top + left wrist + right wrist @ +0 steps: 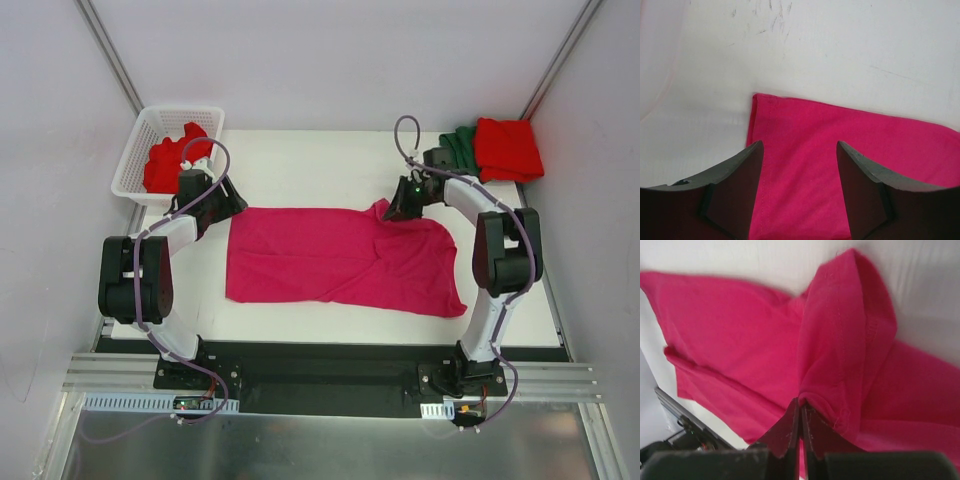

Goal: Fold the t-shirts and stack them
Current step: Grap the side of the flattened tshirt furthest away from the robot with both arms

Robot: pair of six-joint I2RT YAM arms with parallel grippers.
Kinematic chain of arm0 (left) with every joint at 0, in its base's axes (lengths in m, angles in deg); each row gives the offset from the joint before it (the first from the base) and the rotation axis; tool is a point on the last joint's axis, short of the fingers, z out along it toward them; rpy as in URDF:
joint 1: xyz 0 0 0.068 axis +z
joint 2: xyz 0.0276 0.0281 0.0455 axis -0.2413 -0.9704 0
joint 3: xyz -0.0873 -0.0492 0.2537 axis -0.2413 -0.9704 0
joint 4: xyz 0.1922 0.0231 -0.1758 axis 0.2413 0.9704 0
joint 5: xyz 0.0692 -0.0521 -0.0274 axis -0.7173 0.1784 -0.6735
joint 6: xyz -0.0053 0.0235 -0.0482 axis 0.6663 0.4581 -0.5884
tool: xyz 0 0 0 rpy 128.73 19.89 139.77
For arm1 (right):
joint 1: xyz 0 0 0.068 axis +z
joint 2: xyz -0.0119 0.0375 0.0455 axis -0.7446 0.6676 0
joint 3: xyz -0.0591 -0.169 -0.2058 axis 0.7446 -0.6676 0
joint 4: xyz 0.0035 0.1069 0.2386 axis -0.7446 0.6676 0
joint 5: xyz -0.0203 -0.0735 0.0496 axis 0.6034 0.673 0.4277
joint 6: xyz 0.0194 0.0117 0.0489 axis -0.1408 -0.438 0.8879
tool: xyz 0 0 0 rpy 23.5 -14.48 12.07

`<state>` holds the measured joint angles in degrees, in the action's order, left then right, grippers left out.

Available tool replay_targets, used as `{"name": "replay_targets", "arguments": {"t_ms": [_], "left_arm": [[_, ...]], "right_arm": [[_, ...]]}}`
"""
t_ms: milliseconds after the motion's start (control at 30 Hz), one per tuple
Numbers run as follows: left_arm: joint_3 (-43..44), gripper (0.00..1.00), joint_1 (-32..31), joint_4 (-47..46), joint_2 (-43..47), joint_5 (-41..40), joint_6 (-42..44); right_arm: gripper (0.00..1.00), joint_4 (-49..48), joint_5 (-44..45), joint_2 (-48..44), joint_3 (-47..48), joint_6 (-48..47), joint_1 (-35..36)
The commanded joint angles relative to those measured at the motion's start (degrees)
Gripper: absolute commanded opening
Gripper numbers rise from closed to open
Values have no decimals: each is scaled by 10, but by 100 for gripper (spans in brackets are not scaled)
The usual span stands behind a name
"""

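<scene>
A magenta-pink t-shirt (340,255) lies spread flat across the middle of the table. My left gripper (232,205) is at its far left corner. In the left wrist view that gripper (799,144) is open, and the pink cloth (865,145) and its hemmed edge show between the fingers. My right gripper (393,212) is at the shirt's far right part. It (800,401) is shut on a raised fold of the pink cloth (845,340). A red t-shirt (175,160) lies crumpled in the basket. A folded red t-shirt (508,148) lies on a dark green one (462,148) at the back right.
The white lattice basket (135,150) stands at the back left corner of the white table (300,165). Grey walls close in on both sides. The arm bases sit on a black rail (320,375) at the near edge.
</scene>
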<state>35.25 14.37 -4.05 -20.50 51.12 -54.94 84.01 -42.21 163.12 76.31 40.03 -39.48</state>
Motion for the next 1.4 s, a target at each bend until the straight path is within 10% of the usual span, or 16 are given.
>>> {"name": "replay_targets", "arguments": {"t_ms": [0, 167, 267, 467, 1367], "left_arm": [[11, 60, -2, -20, 20, 14, -7], [13, 59, -2, -21, 16, 18, -8], [13, 59, -1, -21, 14, 19, -8], [14, 59, -2, -21, 10, 20, -8], [20, 62, -15, -12, 9, 11, -2]], "right_arm": [[1, 44, 32, -74, -52, -19, 37], [5, 75, 43, -111, -113, -33, 93], [42, 92, 70, -130, -130, -56, 116], [66, 95, 200, -183, -137, -59, 117], [66, 0, 280, -20, -14, -42, 117]]}}
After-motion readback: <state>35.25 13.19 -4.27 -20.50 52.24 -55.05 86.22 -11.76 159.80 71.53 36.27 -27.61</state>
